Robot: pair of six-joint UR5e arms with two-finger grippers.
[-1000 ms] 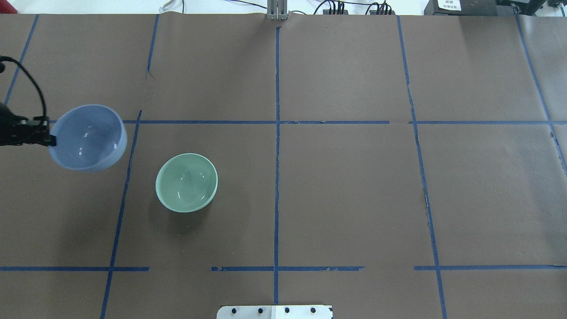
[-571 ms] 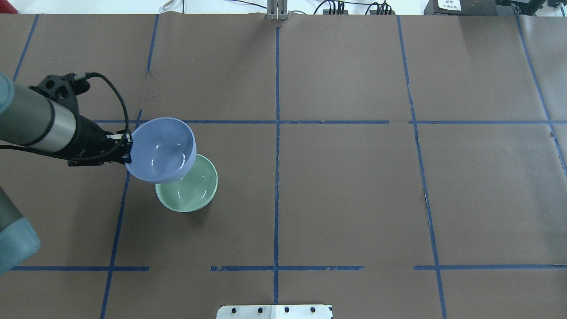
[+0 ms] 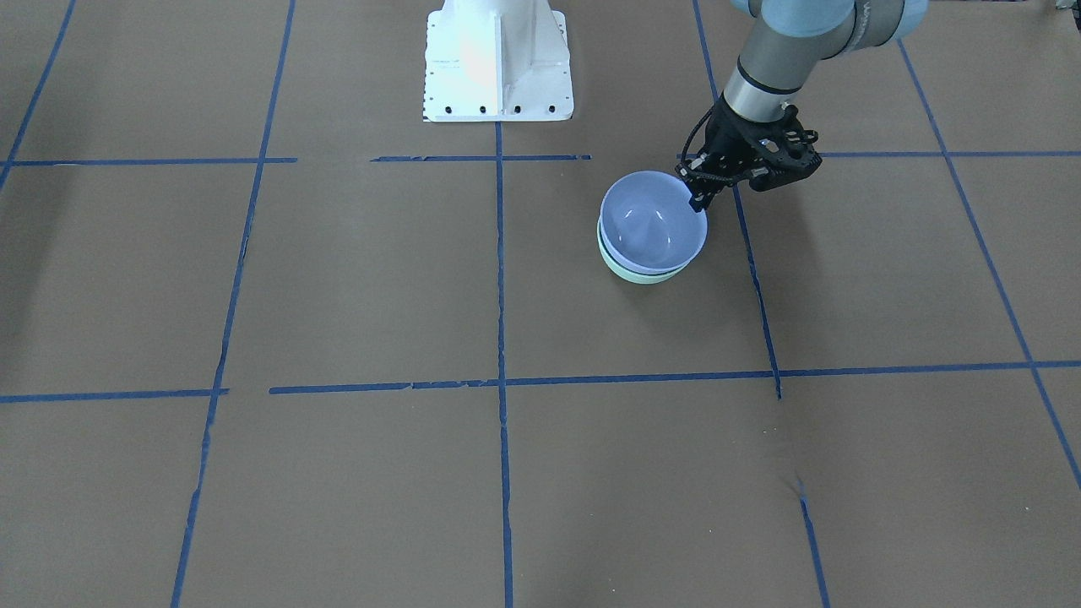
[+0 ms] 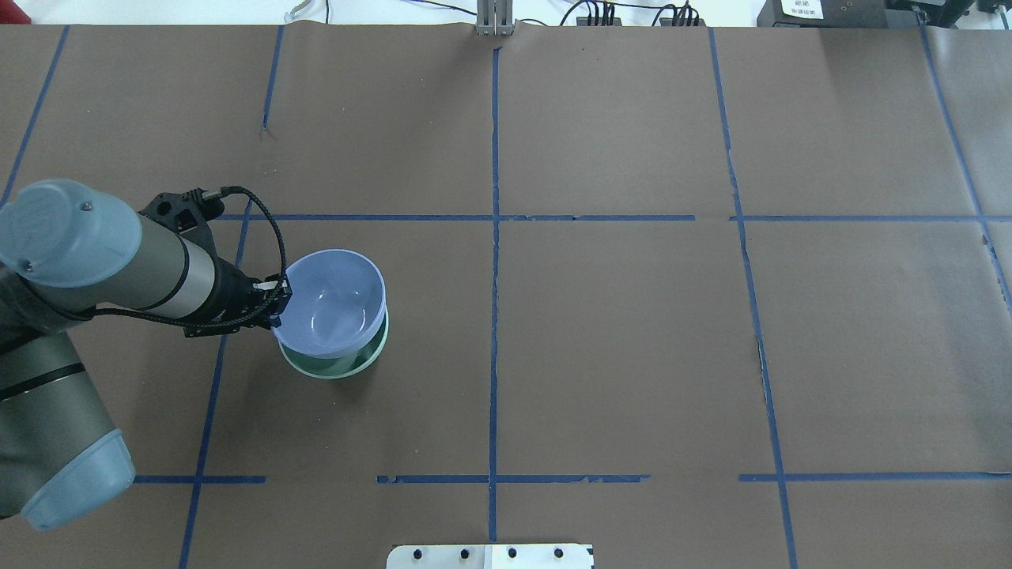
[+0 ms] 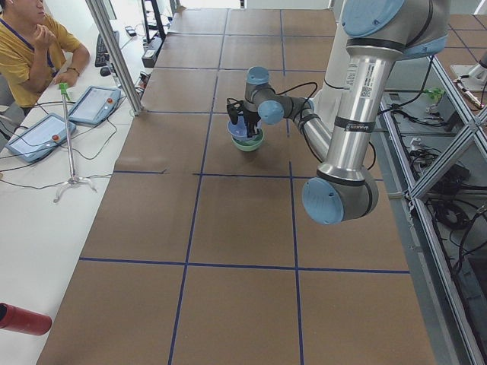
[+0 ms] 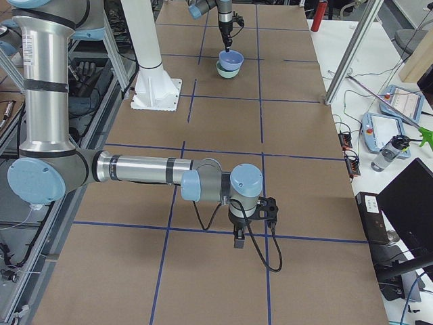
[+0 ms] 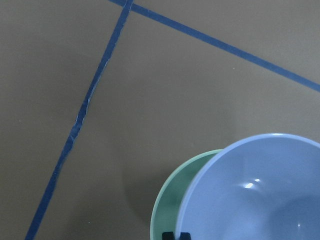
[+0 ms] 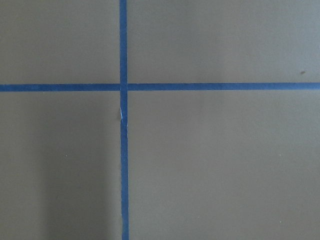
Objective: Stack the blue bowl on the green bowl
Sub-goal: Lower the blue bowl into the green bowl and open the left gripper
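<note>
Left gripper (image 4: pixel 276 307) is clamped narrow on the rim of the blue bowl (image 4: pixel 336 304), gripping it at the bowl's 9 o'clock edge in the overhead view. In the front-facing view that same grip sits at the bowl's 2 o'clock edge. The fingers (image 7: pixel 177 235) only just poke in at the bottom of the left wrist view, one either side of the rim wall.

The blue bowl is mouth-up, lowered into the green bowl (image 4: pixel 336 371). From overhead I only see a green crescent from about 4 to 8 o'clock under the blue one. In the wrist view the green rim (image 7: pixel 170 210) peeks out at 9 o'clock of the blue bowl (image 7: pixel 260 195). The front-facing view shows a thin dark line between the two rims. I can't tell if the blue bowl is fully seated or hanging just inside.

Both bowls sit at roughly 9 o'clock from the middle of the table (image 4: pixel 632 356) in the overhead view, between two of the blue tape lines (image 4: pixel 494 316).

Right gripper (image 6: pixel 238 238) hangs low over a tape crossing, well apart from the bowls. It shows only in the right side view, and it is wide open. It carries nothing that I can see.
</note>
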